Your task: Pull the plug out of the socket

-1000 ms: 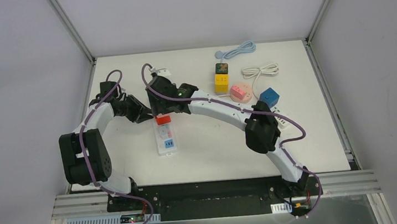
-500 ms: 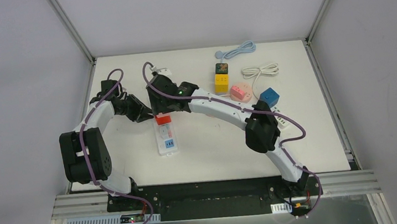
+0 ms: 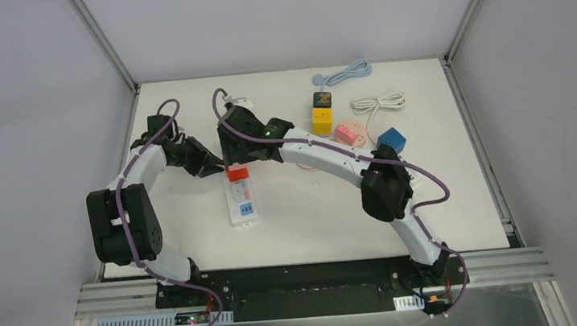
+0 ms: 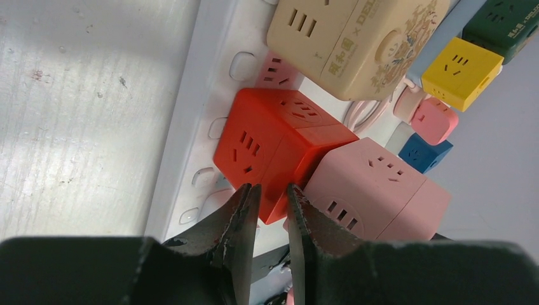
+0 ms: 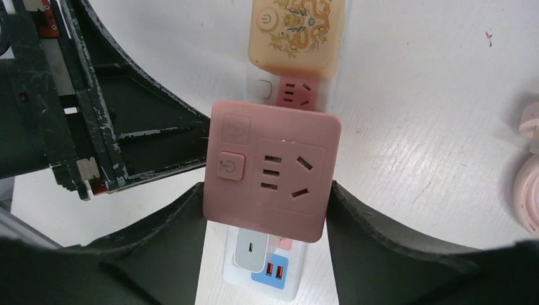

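Pink plug (image 5: 272, 159) is squeezed from above by right gripper (image 5: 267, 213); left gripper (image 4: 270, 194) is still kept almost shut beside red plug (image 4: 273, 140).

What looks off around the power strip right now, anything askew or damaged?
Nothing stands out. The pink cube plug lines up with the power strip between the fingers of the right hand; the left hand, nearly shut, holds nothing beside the red cube.

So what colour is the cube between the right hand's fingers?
The cube is pink, clearest in the right wrist view.
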`<act>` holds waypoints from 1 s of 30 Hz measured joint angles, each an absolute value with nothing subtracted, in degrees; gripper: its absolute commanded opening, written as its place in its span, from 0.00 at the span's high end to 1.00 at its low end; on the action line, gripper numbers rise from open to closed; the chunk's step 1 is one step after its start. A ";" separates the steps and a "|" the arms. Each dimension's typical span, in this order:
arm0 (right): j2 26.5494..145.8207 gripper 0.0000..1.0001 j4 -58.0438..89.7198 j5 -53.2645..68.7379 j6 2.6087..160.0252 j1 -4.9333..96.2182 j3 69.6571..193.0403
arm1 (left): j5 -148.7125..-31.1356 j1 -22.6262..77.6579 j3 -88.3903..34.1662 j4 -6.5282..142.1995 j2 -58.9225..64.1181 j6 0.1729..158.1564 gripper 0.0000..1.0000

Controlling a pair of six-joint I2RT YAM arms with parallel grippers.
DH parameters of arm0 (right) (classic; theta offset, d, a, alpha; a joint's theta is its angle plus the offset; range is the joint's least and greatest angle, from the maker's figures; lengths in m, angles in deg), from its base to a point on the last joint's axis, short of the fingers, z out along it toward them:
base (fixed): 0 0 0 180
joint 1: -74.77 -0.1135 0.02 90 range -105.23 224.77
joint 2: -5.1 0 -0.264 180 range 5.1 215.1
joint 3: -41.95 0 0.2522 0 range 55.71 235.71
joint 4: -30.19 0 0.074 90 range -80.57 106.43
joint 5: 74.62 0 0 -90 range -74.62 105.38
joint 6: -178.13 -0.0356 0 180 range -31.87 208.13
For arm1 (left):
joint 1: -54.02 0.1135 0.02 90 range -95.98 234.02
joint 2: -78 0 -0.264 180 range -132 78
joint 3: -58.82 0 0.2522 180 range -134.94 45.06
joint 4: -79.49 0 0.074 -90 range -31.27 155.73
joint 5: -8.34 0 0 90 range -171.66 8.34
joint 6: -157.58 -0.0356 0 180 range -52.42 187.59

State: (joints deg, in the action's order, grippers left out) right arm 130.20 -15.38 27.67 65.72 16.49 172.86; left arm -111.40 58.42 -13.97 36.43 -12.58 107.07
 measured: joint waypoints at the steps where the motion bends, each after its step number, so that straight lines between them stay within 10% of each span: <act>1: 130.20 1.00 -15.25 27.85 65.96 16.36 172.84 | -111.40 58.42 -13.99 36.41 -12.63 107.07 0.76; 30: 130.31 1.00 -17.26 33.90 69.24 14.50 174.61 | -109.91 56.98 -15.37 34.25 -12.98 107.03 0.76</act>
